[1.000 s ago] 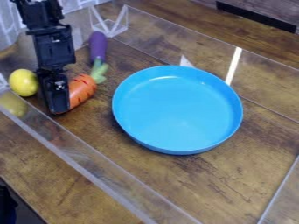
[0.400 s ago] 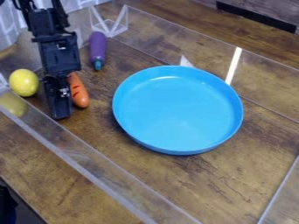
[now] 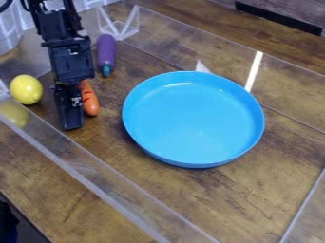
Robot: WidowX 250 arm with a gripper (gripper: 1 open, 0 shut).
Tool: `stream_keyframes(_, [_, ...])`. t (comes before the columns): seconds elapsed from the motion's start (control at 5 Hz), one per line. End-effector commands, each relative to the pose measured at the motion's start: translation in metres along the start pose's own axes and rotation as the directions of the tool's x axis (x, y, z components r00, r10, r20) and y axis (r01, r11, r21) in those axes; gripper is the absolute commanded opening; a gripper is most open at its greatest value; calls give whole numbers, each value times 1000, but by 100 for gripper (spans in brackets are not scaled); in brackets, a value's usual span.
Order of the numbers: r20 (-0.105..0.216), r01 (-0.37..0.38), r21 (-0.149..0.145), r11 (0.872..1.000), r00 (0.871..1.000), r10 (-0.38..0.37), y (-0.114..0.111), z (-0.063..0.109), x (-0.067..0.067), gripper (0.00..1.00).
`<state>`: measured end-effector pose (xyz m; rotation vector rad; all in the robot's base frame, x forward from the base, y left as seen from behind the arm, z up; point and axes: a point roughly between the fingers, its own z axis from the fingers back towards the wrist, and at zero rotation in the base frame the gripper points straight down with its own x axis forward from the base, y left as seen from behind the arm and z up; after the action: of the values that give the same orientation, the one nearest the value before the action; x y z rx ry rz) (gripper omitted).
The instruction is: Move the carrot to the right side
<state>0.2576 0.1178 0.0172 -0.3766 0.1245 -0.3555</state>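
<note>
Here the carrot is not held: the gripper [image 3: 76, 102] stands low over the tabletop [image 3: 191, 204] near its left edge, tilted steeply downward, with its jaws drawn fully together beside the carrot [image 3: 89, 101], which shows lying against the dark fingers. The step in hand, then, is the push to the right, and it has not got far, since the carrot sits on the left side, between the yellow lemon [image 3: 25, 89] and the blue plate [image 3: 193, 118].

The next move calls for pushing the carrot on along the wood and taking it across toward the right edge. The plate lies in the way, so the path should pass round its near side. The purple eggplant [image 3: 106, 52] lies just behind the gripper and should not be brushed.

The carrot is small, orange and tapered. Only a slim strip of it shows beside the fingers, and its leafy top cannot be made out.
</note>
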Motion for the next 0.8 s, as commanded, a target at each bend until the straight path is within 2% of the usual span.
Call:
stream_keyframes(0.0, [35,19,42,999,999,-20,-1,19,11,0])
stream_keyframes(0.2, [42,20,40,999,999,-22,-4,24,15,0])
stream_keyframes(0.4, [53,20,44,999,998,-23,-8,32,17,100])
stream_keyframes(0.6, [61,23,43,999,998,-25,-11,39,21,100])
